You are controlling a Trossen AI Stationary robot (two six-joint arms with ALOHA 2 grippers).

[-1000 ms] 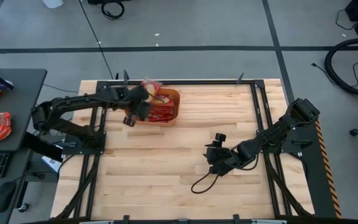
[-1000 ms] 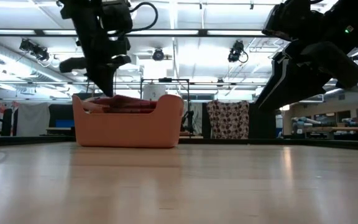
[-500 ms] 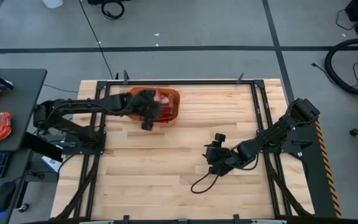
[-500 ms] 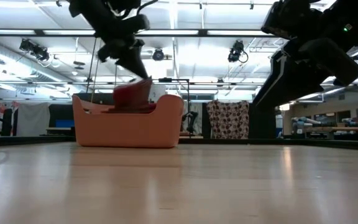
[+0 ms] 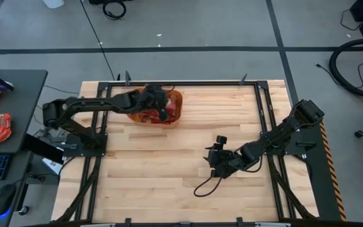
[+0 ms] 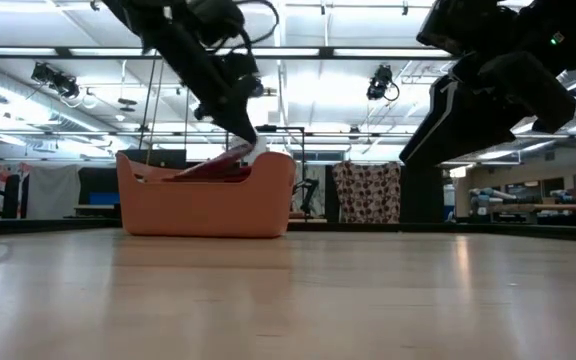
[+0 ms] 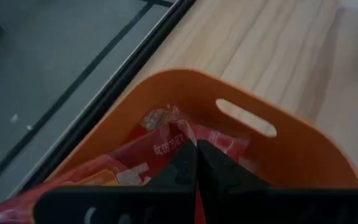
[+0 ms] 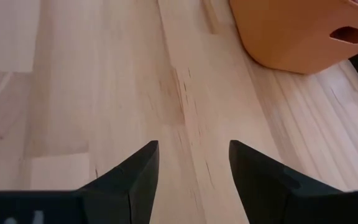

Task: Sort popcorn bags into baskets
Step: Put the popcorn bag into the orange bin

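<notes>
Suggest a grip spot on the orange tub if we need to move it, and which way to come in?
Grip the orange tub at an end wall by its handle slot, coming from above: one finger inside, one outside. The thin upright wall suits a pinch. The left gripper is over the popcorn bags; the right gripper is free.

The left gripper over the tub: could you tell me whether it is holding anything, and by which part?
The left gripper is shut on a popcorn bag, pinched at its edge over the orange tub. The right gripper holds nothing.

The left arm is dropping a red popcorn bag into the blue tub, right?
Nearly. The tub is orange, not blue, as the left wrist view shows. The left gripper, jaws shut on a red popcorn bag, is over the tub.
</notes>
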